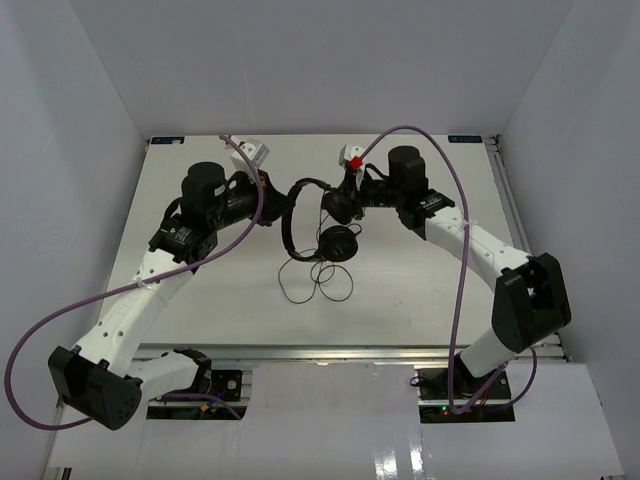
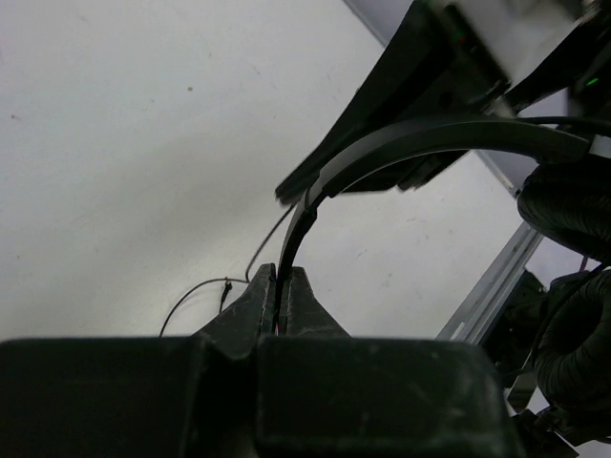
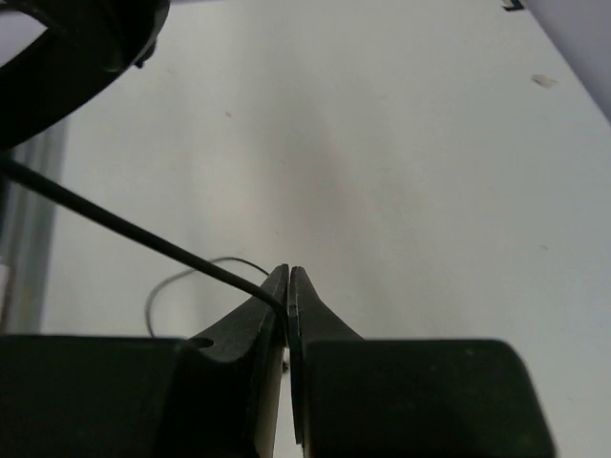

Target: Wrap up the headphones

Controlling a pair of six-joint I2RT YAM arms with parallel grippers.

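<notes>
Headphones (image 1: 337, 243): held up over the middle of the worktop (image 1: 430, 300), a little toward its far edge, strung between the two arms.
Left gripper (image 2: 280, 286): closed tight on the thin headband (image 2: 430, 138), seemingly to anchor the frame while the cord is worked.
Right gripper (image 3: 288, 286): pinched shut on the cable (image 3: 124, 227), drawn taut toward the upper left of the wrist view, likely to feed it round the frame without snagging.
Look: matte black throughout; slim curved band and two round padded earcups (image 2: 568, 205), set one nearer the far edge than the other in the overhead view.
Slack: loose loops of cord lying on the worktop just toward the near edge from the nearer earcup, not yet wound.
Contact: unclear whether the nearer earcup touches the worktop or hangs just above it.
Stage: judged early, with most of the cord left to wrap.
</notes>
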